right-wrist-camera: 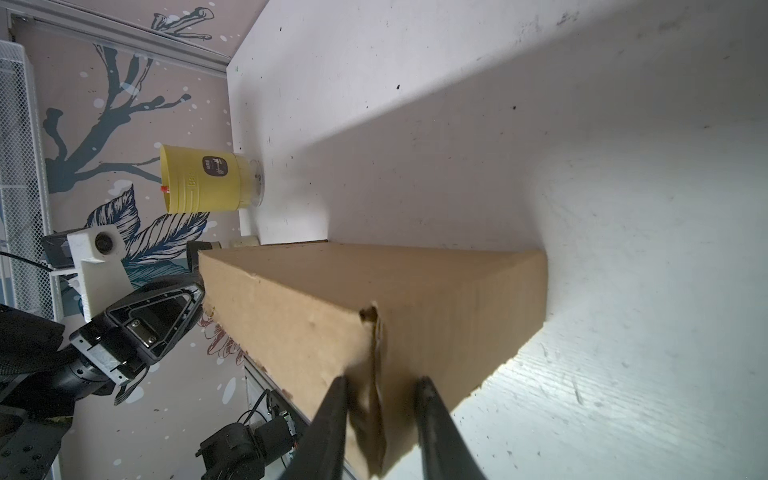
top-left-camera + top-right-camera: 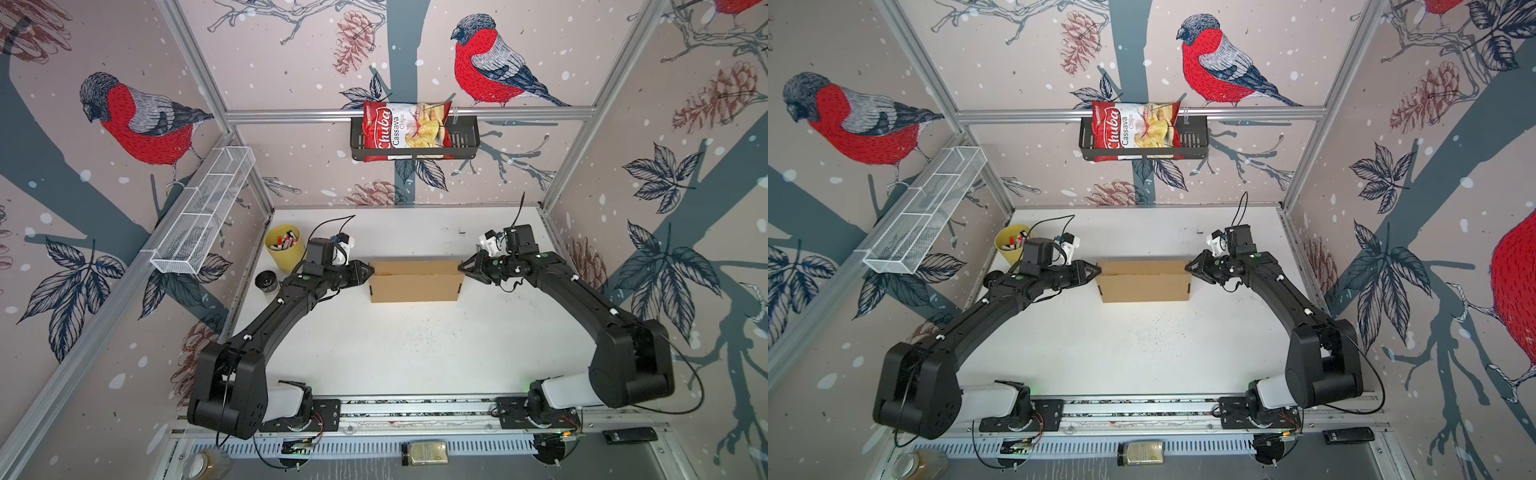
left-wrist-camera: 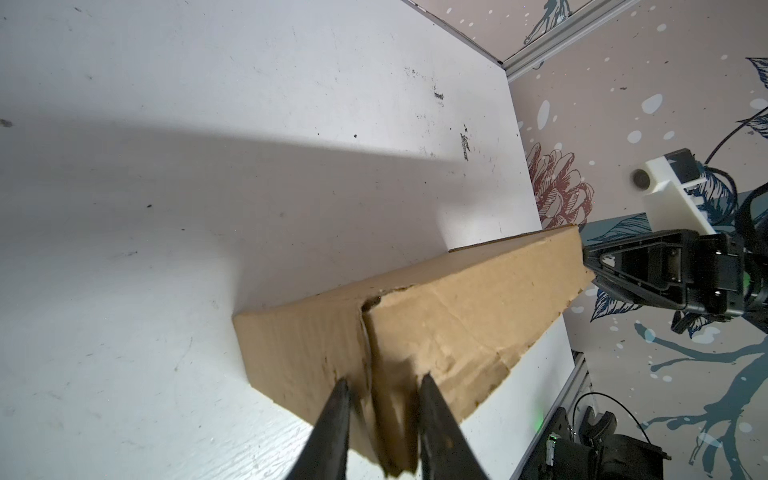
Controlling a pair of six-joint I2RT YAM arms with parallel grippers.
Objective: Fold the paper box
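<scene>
Paper box: I see the paper box (image 2: 415, 282) (image 2: 1144, 282) folded up into a shallow brown block. It is tipped up over the white counter (image 2: 415, 353), beside the yellow cup (image 2: 284, 249) and apart from it, with one short end turned toward the cup.

Left gripper: the left gripper (image 2: 371, 272) sits between the yellow cup and the box, at the box's cup-side end.

Left fingers: in my left wrist view the fingers (image 3: 332, 415) stand apart with the end of the box (image 3: 436, 320) between them. I cannot tell whether they clamp it.

Right gripper: the right gripper (image 2: 460, 268) is at the box end farthest from the yellow cup.

Right fingers: in the right wrist view the fingers (image 1: 432, 415) are likewise parted around that end of the box (image 1: 374, 299). I cannot tell whether they grip it.
</scene>
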